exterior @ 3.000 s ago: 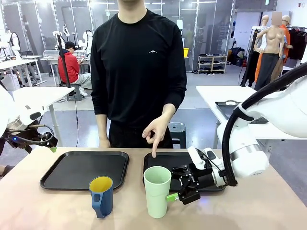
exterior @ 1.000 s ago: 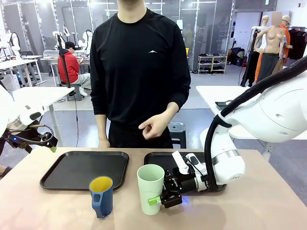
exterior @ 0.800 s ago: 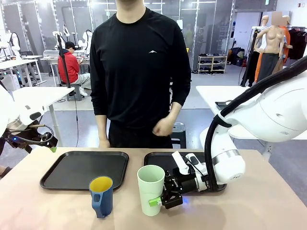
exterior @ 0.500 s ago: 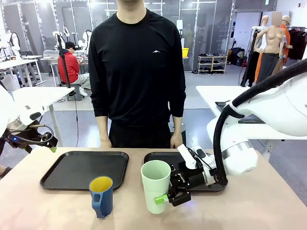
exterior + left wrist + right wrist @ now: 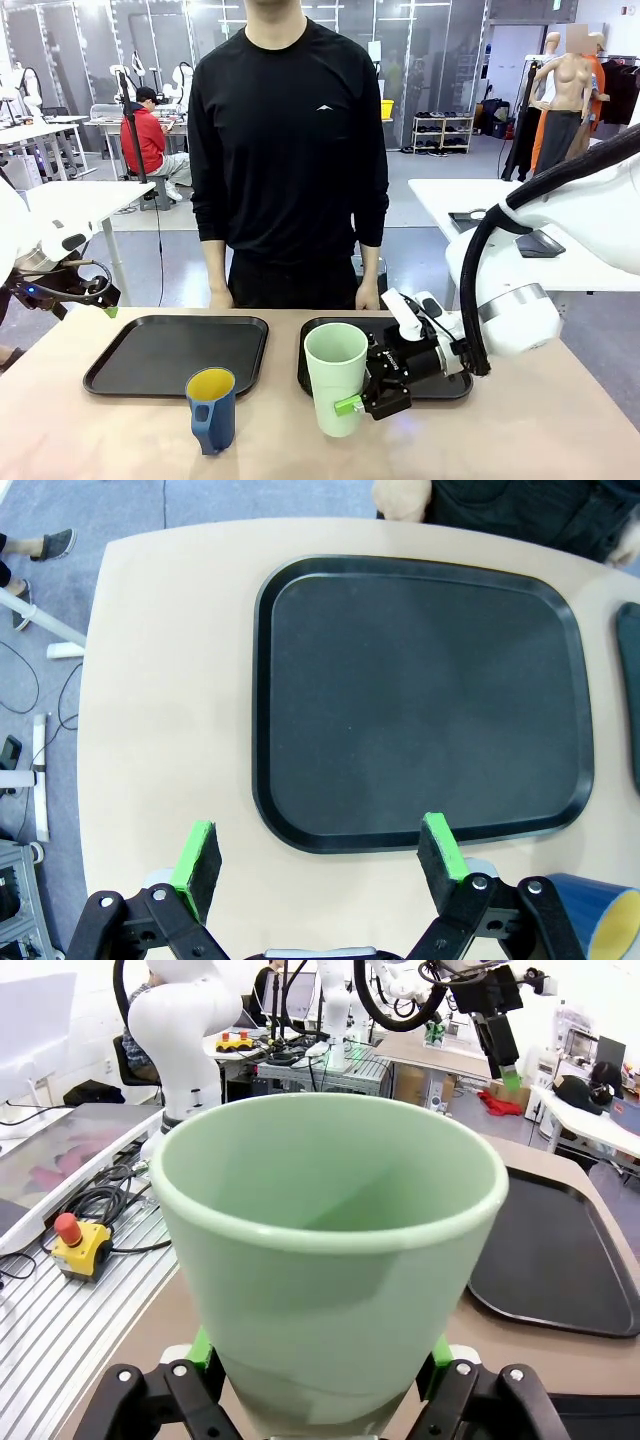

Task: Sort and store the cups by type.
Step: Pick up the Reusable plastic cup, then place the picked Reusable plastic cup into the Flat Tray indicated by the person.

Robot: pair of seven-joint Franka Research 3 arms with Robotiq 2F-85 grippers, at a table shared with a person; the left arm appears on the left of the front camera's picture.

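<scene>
Tumbler [image 5: 336, 378] clamped in your right fingers [image 5: 347, 405] at the right tray's [image 5: 320, 322] near edge. Your left wrist view shows left fingers [image 5: 198, 855] spread wide beside the left tray [image 5: 420, 680], blue mug [image 5: 211, 408] on the desk [image 5: 120, 430] nearby

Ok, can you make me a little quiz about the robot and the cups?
1. True or false: the right gripper is shut on the tall pale mint-green plastic tumbler.
2. What colour is inside the short dark blue mug with a handle? A red, B yellow, C white.
3. How many black rectangular trays lie on the tan table?
Key: 1 true; 2 B; 3 two.
</scene>
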